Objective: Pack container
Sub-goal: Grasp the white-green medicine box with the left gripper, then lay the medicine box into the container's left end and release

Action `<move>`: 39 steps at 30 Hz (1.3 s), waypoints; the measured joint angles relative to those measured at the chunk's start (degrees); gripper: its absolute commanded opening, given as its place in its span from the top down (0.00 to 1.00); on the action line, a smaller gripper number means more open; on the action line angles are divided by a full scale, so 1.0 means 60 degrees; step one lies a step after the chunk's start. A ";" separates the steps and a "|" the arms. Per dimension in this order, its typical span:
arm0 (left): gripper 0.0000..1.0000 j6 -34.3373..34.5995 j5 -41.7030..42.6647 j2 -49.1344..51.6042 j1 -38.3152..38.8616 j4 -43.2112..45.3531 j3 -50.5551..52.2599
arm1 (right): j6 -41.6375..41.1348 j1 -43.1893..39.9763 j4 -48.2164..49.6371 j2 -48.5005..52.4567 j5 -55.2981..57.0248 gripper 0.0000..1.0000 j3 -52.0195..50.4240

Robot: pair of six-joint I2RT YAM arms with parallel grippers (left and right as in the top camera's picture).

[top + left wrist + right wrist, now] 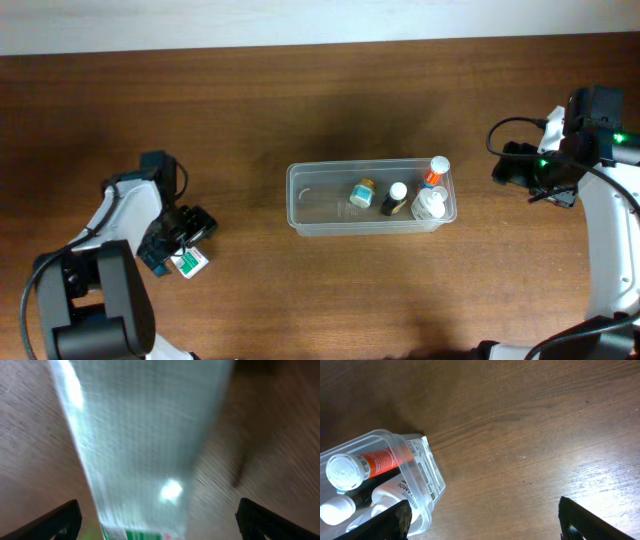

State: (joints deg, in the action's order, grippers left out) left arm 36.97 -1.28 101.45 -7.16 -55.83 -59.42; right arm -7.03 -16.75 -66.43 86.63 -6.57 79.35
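The clear plastic container (318, 205) stands at the table's middle. It holds a small yellow-capped bottle (363, 193), a dark bottle with a white cap (396, 198), an orange tube (436, 170) and a white bottle (430, 206). A small white and green box (190, 263) lies on the table at the left. My left gripper (180, 246) is over it. In the left wrist view the box (145, 445) is blurred, between the open fingers (160, 522). My right gripper (512, 168) is open and empty, right of the container; its view (482, 520) shows the container's corner (427, 467).
The wood table (320, 90) runs to a pale strip at the far edge. The right wrist view shows the orange tube (375, 462) and white bottle (395, 491) inside the tub, with bare wood (530, 450) to the right.
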 measured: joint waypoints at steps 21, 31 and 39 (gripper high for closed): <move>0.64 -0.0157 0.0299 -0.0310 -0.0590 0.1876 0.0885 | 0.0029 0.0000 -0.0047 0.0000 0.0000 0.14 0.0000; 0.62 -0.0739 0.0328 -0.0452 -0.0492 0.0936 -0.0372 | 0.0029 0.0000 -0.0069 0.0000 0.0000 0.14 0.0000; 0.64 -0.2863 0.0328 -0.2229 0.1745 0.1209 -0.2663 | 0.0025 0.0000 -0.0069 0.0000 0.0000 0.14 0.0000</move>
State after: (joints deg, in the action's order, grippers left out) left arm 19.79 0.69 88.07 3.31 -48.58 -75.40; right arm -6.87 -16.75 -66.85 86.63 -6.57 79.35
